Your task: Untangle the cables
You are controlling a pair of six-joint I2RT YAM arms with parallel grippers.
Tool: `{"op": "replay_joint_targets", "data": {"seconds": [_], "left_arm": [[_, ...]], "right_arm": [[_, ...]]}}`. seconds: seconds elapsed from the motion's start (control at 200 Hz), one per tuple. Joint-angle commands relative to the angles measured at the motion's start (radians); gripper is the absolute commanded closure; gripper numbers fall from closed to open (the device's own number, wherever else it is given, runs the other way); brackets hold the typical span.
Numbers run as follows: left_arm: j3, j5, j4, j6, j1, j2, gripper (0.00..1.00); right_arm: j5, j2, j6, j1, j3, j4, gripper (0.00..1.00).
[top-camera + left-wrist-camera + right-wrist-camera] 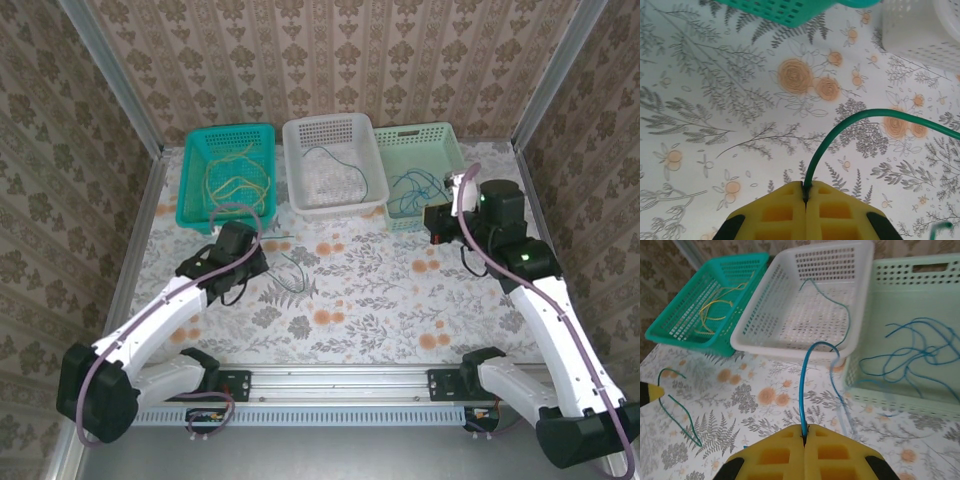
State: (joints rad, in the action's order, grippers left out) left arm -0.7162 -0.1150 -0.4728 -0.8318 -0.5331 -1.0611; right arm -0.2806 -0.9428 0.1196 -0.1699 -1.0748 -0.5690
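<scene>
Three baskets in a row along the table's (380, 300) far edge: teal basket (196, 138), white basket (297, 128), pale green basket (452, 140).

- Yellow cables (236, 180) lie looped in the teal basket. A loose bunch of blue cables (920, 352) lies in the pale green one.
- Left gripper (805, 199): pads closed, pinching a dark green cable (865, 114) in the seam. The strand rises from the pads and arcs to the right above the table. The rest of it lies on the table near the middle, short of the baskets.
- Right gripper (804, 432): pads closed on one blue cable (802, 385). The strand climbs, bends over and drops back down outside the white basket.

Handling, as I judge it: very light, thin and springy. The strands hold a curve instead of drooping, so the free ends may whip or snag in basket holes. They could slip between soft pads. Better to grip near an end than mid-loop, and to draw out slowly.
</scene>
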Motion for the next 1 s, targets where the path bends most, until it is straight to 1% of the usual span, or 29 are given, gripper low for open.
{"op": "replay_joint_targets", "data": {"seconds": [0.0,0.085,0.14,0.225,0.33,0.4,0.455,0.585,0.625,0.675,0.695,0.715,0.745,0.81,0.825,0.895,0.92,0.935,0.98,0.995], "left_arm": [[0.022,0.008,-0.05,0.032,0.03,0.045,1.0],[0.022,0.014,-0.043,0.037,0.035,0.061,1.0],[0.013,0.025,-0.033,0.036,0.034,0.06,1.0],[-0.001,0.046,0.002,0.028,0.026,0.051,1.0],[-0.026,0.05,0.042,0.023,0.006,0.02,1.0],[-0.054,0.051,0.053,0.026,-0.01,-0.009,1.0],[-0.071,0.049,0.061,0.031,-0.023,-0.029,1.0],[-0.106,0.044,0.082,0.03,-0.048,-0.064,1.0],[-0.116,0.042,0.087,0.031,-0.055,-0.074,1.0],[-0.13,0.035,0.089,0.035,-0.065,-0.086,1.0],[-0.136,0.03,0.088,0.037,-0.07,-0.09,1.0],[-0.142,0.029,0.088,0.037,-0.075,-0.095,1.0],[-0.15,0.026,0.091,0.039,-0.08,-0.102,1.0],[-0.167,0.023,0.096,0.04,-0.092,-0.117,1.0],[-0.17,0.023,0.097,0.042,-0.095,-0.12,1.0],[-0.187,0.016,0.098,0.043,-0.108,-0.137,1.0],[-0.19,0.015,0.099,0.042,-0.111,-0.142,1.0],[-0.192,0.018,0.1,0.042,-0.111,-0.145,1.0],[-0.198,0.016,0.101,0.039,-0.117,-0.153,1.0],[-0.198,0.015,0.102,0.038,-0.118,-0.156,1.0]], "right_arm": [[0.003,0.005,0.005,0.017,-0.014,-0.117,1.0],[-0.09,-0.006,0.059,0.009,0.03,-0.089,1.0],[-0.121,-0.007,0.101,-0.008,0.081,-0.065,1.0],[-0.127,0.004,0.138,-0.072,0.163,-0.027,1.0],[-0.103,0.013,0.172,-0.184,0.232,-0.007,1.0],[-0.09,0.013,0.208,-0.226,0.264,0.001,1.0],[-0.067,0.016,0.222,-0.24,0.29,0.002,1.0],[0.075,0.004,0.233,-0.243,0.327,-0.012,1.0],[0.115,-0.017,0.242,-0.242,0.328,-0.021,0.94],[0.133,-0.047,0.245,-0.243,0.321,-0.028,0.92],[0.135,-0.06,0.245,-0.242,0.316,-0.029,0.88],[0.138,-0.073,0.248,-0.242,0.311,-0.03,0.79],[0.148,-0.09,0.252,-0.242,0.302,-0.032,0.63],[0.181,-0.11,0.255,-0.244,0.279,-0.045,0.35],[0.19,-0.114,0.255,-0.243,0.273,-0.05,0.33],[0.234,-0.114,0.26,-0.243,0.245,-0.075,0.3],[0.253,-0.113,0.264,-0.243,0.237,-0.087,0.27],[0.264,-0.111,0.267,-0.243,0.23,-0.094,0.24],[0.299,-0.115,0.276,-0.243,0.21,-0.131,0.06],[0.31,-0.117,0.277,-0.243,0.202,-0.146,0.02]]}}
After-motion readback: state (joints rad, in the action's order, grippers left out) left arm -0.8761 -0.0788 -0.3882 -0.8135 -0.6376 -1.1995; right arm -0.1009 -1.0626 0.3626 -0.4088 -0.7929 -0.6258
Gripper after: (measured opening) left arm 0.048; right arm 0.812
